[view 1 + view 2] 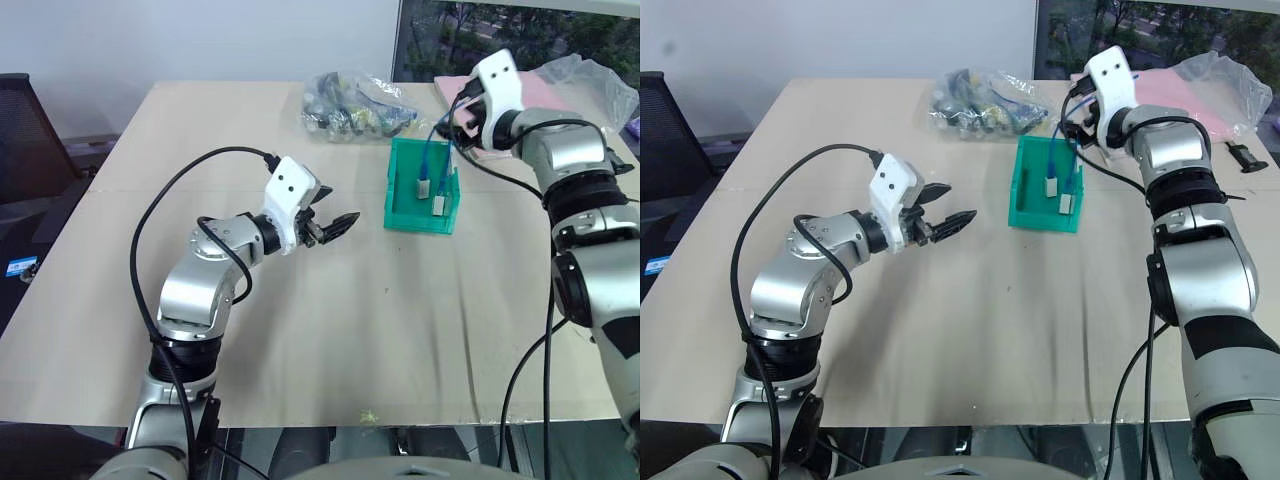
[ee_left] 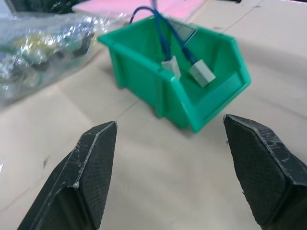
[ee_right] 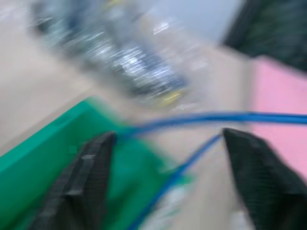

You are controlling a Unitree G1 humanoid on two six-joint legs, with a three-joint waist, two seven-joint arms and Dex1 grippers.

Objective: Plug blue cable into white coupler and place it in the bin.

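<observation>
My right gripper (image 3: 168, 177) stands wide, fingers apart, holding nothing; it hangs just above the far rim of the bin (image 1: 405, 205). The cable (image 1: 432, 150) loops between my fingers in the right wrist view without being clamped. It drapes over the bin's far wall, both ends hanging inside. Two pale blocks sit at those ends, and I take one to be the coupler (image 2: 200, 74) (which block is plug and which is coupler I cannot tell). My left gripper (image 1: 328, 225) is also wide and empty, hovering over the table (image 1: 330, 340), well apart from the bin. Judgement: plugging and placing appear done; only withdrawal remains.
</observation>
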